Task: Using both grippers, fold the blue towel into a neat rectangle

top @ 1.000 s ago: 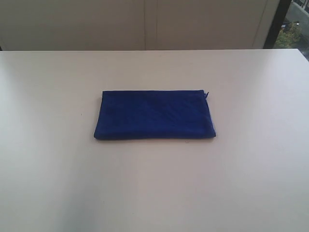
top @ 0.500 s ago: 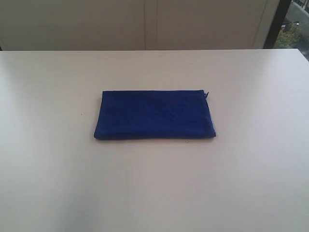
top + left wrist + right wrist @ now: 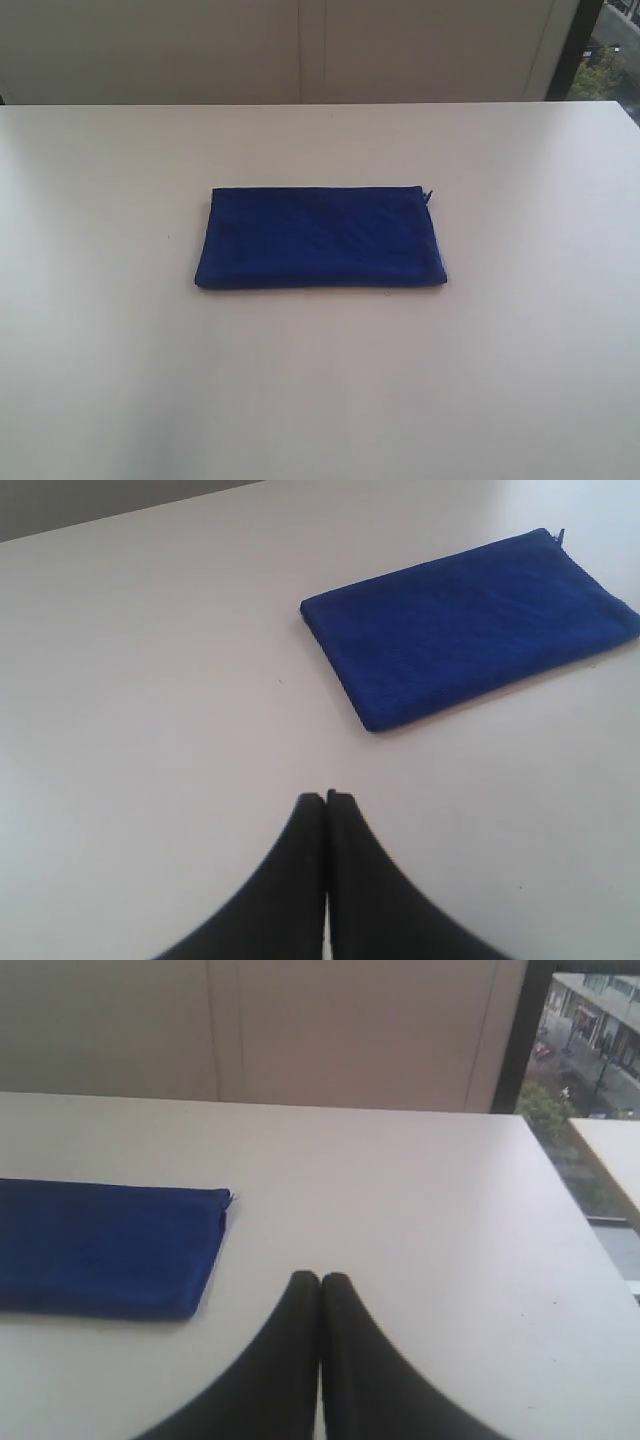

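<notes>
The blue towel lies flat in the middle of the white table, folded into a neat rectangle, with a small thread tag at its far right corner. Neither arm shows in the exterior view. In the left wrist view my left gripper is shut with nothing in it, well short of the towel. My right gripper is also shut and empty, off to the side of the towel near its tagged end.
The table's far edge meets a pale wall. A dark window frame with an outdoor view stands at the back right. The table's right edge runs well to the right of the right gripper.
</notes>
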`<action>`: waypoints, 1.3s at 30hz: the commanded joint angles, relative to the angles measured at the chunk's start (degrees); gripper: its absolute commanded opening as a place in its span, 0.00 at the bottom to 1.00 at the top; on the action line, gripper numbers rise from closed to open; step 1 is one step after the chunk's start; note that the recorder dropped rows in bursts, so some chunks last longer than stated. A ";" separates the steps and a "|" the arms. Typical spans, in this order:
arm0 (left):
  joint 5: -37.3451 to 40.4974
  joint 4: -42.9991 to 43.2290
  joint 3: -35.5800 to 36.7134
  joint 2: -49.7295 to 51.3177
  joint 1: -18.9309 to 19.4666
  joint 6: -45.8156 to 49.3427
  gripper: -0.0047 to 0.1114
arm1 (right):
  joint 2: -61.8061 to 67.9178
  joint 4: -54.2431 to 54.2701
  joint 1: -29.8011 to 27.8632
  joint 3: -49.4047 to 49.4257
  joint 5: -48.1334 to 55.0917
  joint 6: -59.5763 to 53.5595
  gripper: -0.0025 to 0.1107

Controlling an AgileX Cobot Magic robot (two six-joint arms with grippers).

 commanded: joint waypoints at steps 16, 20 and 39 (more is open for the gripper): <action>0.30 -0.49 0.38 -0.43 0.19 0.06 0.04 | -4.79 -4.54 -0.32 9.41 -4.21 7.00 0.02; 0.30 -0.49 0.38 -0.43 0.19 0.06 0.04 | -4.79 -4.68 -0.32 11.39 -4.43 6.85 0.02; 0.30 -0.49 0.38 -0.43 0.19 0.06 0.04 | -4.79 -7.31 -0.32 16.13 -8.42 6.85 0.02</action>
